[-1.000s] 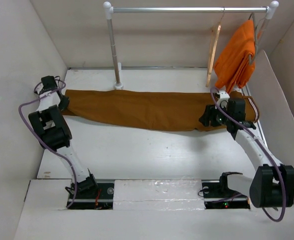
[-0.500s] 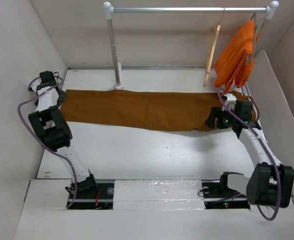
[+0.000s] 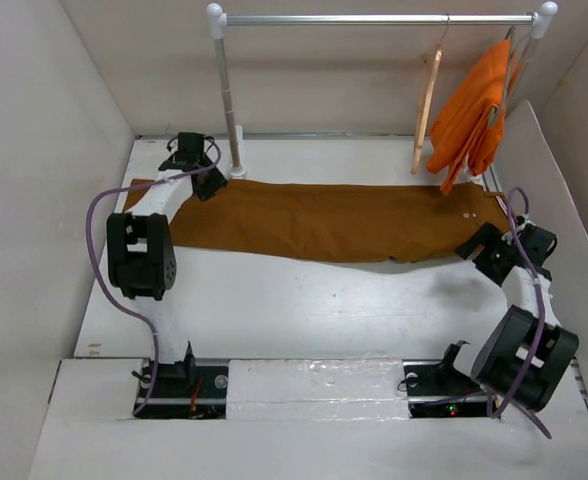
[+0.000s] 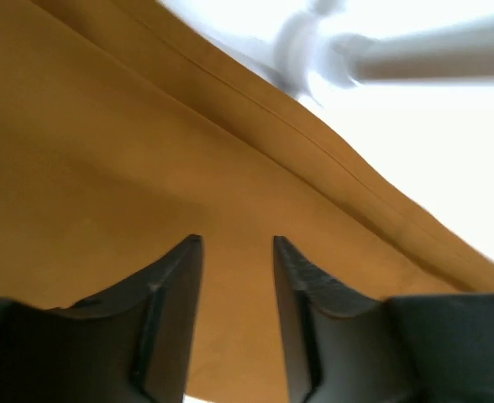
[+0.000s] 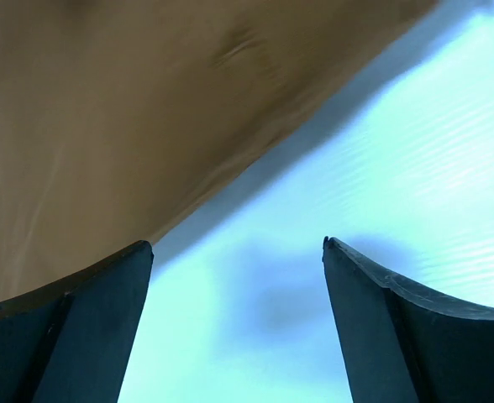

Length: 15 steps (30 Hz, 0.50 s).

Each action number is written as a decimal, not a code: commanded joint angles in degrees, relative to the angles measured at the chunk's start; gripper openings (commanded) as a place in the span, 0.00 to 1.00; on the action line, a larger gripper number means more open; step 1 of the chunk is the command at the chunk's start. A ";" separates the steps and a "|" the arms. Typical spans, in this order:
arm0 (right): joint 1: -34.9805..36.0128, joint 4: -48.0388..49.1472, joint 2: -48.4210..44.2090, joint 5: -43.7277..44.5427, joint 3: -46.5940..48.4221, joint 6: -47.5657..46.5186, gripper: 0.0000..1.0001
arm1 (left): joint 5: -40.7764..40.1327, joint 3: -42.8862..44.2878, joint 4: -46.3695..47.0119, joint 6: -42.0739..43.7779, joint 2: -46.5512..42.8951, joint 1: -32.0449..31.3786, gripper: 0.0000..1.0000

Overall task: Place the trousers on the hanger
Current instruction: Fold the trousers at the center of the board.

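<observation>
trousers laid full-length near far edge of worktop, likely for lifting onto hanger; left gripper narrowly apart over them, right gripper wide apart, empty.

White table, plain pale walls (three sides); white-and-silver rail at back, lighting seemingly even.
</observation>
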 commanded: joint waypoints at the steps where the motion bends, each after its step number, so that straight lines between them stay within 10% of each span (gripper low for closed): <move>1: -1.96 9.08 4.41 1.80 0.68 4.48 0.88 | 3.35 2.02 0.16 -0.80 4.18 5.91 0.33; 9: 0.07 23.83 18.40 3.12 0.95 14.15 0.78 | 6.77 3.16 -0.63 -1.15 11.30 12.59 0.32; 15: -0.99 25.09 21.04 6.72 5.51 11.11 0.25 | 5.02 4.39 -2.47 -0.10 14.20 19.36 0.33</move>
